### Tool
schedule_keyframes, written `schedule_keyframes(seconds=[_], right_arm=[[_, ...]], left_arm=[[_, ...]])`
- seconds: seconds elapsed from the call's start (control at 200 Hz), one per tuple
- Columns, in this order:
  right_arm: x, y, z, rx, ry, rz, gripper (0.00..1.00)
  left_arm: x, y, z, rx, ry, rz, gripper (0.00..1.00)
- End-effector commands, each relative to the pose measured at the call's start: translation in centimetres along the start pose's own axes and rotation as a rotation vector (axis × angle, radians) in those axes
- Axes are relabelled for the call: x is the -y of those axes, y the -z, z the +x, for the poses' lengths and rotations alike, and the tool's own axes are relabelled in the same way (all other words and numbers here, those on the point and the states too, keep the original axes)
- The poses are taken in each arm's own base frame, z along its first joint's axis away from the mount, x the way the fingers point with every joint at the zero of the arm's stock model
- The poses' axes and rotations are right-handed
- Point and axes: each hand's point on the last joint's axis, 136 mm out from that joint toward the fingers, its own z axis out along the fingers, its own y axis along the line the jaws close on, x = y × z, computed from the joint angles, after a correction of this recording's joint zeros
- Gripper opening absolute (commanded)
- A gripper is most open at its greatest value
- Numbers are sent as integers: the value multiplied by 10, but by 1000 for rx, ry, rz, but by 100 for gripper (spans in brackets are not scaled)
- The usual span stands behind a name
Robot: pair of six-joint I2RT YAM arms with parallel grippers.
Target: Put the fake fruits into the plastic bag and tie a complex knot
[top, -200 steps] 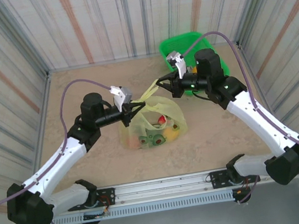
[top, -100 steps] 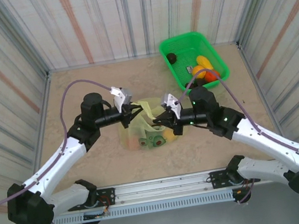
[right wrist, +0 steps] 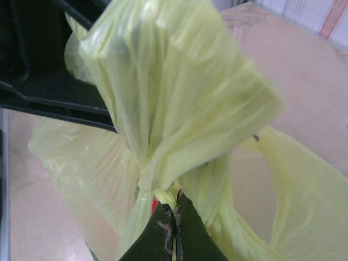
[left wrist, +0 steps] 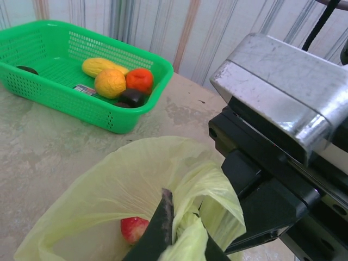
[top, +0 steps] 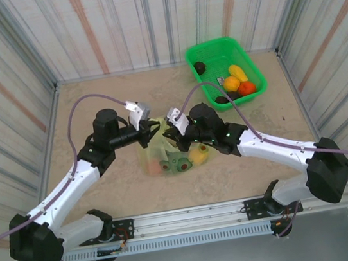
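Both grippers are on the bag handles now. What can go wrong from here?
1. Several fake fruits lie in the green basket, so tying now would likely shut them out of the plastic bag.
2. The left gripper and right gripper sit very close; pulling across each other could make them collide.
3. The right gripper pinches the thin bag at its fingertips; it may slip or tear.

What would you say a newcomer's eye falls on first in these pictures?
The thin translucent yellow-green plastic bag at the centre of the table, pinched from both sides by the left gripper and right gripper. Next, the rigid bright green basket in the far right corner, holding glossy plastic fruits.
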Motion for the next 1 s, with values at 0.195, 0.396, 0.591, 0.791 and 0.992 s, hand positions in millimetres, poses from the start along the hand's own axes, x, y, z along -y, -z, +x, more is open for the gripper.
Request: schedule_keyframes(seconds=[0.195, 0.396, 0.591, 0.791, 0.992], right_arm=[[7, 11, 4, 29, -33, 7, 0], [11, 14, 1, 66, -81, -13, 0], [13, 15, -2, 75, -98, -21, 0], [12, 15, -4, 82, -106, -34, 0], [9, 14, -4, 83, -106, -50, 0]], left_arm=[[3, 8, -17, -10, -4, -65, 21], [4, 10, -13, -41, -2, -86, 34], [3, 18, -15, -25, -13, -117, 42], [6, 29, -17, 2, -52, -135, 51], [5, 34, -16, 16, -79, -154, 55]])
